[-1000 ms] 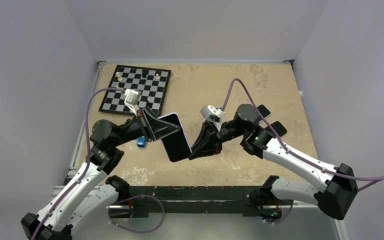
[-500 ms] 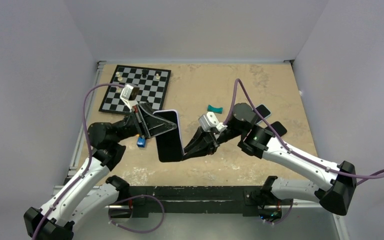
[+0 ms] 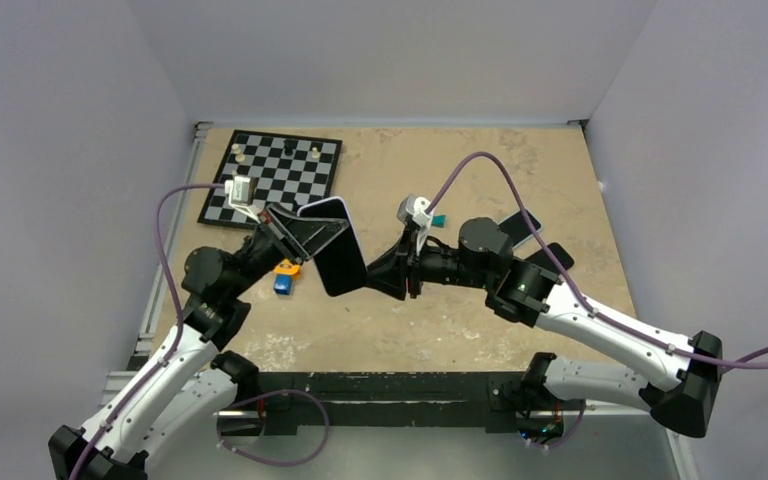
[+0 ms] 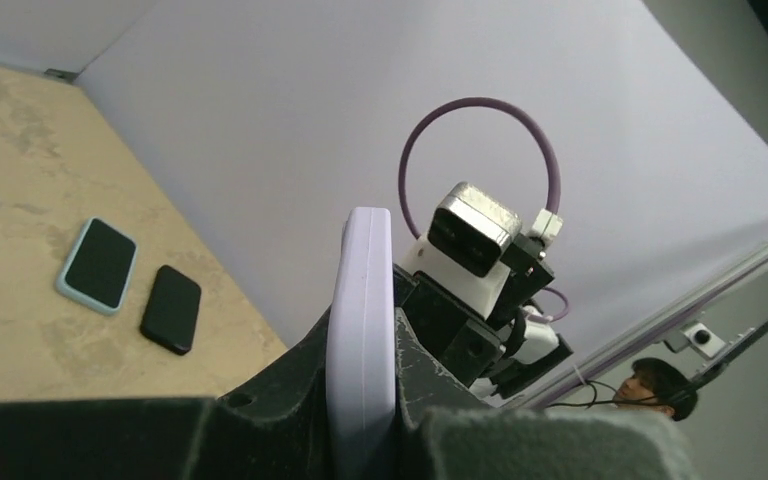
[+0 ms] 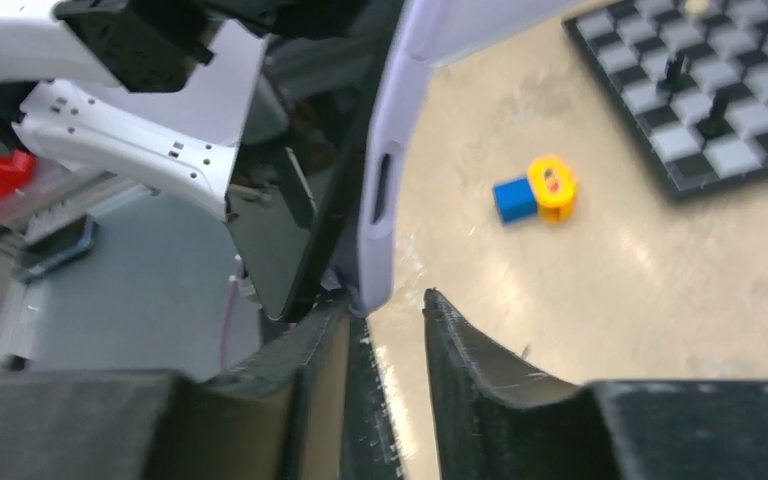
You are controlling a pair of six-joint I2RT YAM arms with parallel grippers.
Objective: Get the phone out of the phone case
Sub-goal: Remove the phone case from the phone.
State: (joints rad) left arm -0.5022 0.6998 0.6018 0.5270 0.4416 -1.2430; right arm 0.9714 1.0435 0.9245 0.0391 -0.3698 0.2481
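Above the sandy tabletop (image 3: 480, 170), the left fingers (image 4: 280, 390) clamp the lavender phone case (image 4: 362, 330) while the phone (image 5: 295, 230) stands proud of it just above the slightly parted, empty right fingers (image 5: 470, 340), which probably must pinch that freed corner and pull.

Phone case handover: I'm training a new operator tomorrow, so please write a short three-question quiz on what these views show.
1. True or false: the left end effector is clamped on the lavender phone case.
2. What lies beside the blue block? A: an orange-yellow piece. B: a spoon. C: a cup.
3. Fill in: in the right wrist view, the right end effector has its jaws ____ around the lower corner of the case.

Key: 1 true; 2 A; 3 open.
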